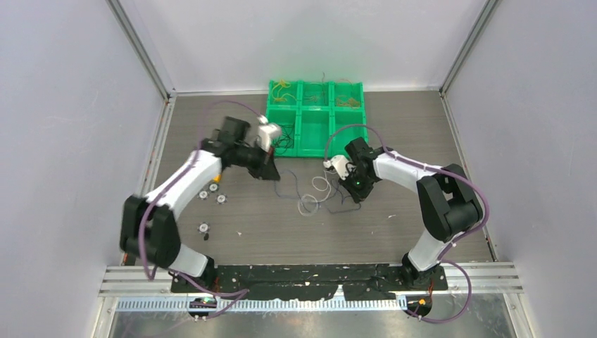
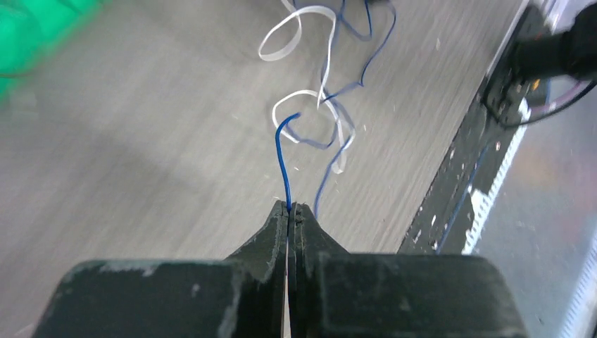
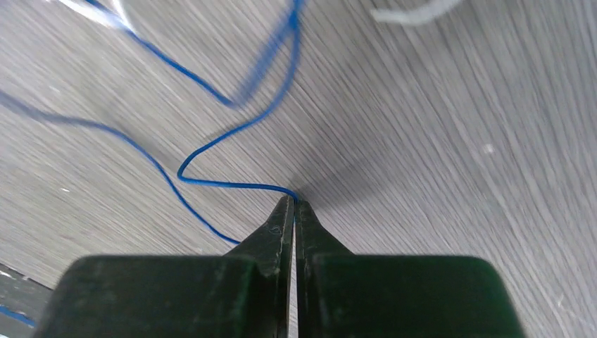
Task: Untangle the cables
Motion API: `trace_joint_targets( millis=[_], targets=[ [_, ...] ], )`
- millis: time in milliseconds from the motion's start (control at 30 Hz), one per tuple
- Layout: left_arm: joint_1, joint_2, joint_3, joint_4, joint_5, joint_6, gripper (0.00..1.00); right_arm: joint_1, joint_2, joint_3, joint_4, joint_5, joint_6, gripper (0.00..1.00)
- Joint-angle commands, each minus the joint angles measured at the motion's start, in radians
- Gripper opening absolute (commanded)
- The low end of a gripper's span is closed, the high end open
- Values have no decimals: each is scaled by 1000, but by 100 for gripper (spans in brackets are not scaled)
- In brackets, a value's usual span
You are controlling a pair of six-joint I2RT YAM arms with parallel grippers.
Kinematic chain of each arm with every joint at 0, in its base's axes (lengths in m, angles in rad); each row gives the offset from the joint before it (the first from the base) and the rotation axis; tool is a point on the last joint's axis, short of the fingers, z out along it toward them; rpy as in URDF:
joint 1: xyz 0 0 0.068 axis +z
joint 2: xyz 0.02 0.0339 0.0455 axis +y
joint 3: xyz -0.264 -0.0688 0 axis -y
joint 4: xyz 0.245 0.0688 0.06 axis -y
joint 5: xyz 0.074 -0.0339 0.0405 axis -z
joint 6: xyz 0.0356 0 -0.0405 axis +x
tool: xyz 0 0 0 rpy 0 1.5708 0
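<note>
The left gripper is pinched together on a blue cable end; the right gripper is likewise clamped on blue, whether the same strand I cannot tell. The tangle lies on the bench between them, blue threaded through white cable loops. Draw the arms apart slowly and low, easing off if the white drags along

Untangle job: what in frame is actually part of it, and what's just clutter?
In the job:
- blue cable, pinched by the left pincer and the right pincer, both shut
- white cable, looped in with the blue

Lying about:
- green tray at the far side, untouched
- small round bits near the left arm
</note>
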Motion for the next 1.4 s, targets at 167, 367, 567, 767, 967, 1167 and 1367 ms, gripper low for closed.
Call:
trace_joint_targets(
  millis=[167,367,567,767,967,1167,1367],
  targets=[
    [177,-354,280,-256,227,201,0,-120,-40,-96,-89,196,-96,6],
    [266,-433,355,-10,260,-31,0,-168,-58,-140,-92,222,-124,6],
    [271,-422,474,166,267,-201,0,-223,-85,-163,-111,227,-151,6],
    [316,-363,643,293,213,-310,0,-258,-97,-190,-106,261,-182,6],
    [356,-304,663,363,353,-460,0,-302,-103,-168,-165,168,-207,6],
    [335,-442,304,250,446,-243,0,-303,-271,-29,-343,-172,-255,57],
    [323,-543,101,-130,398,218,0,-306,-354,119,-578,-342,-373,81]
  ],
)
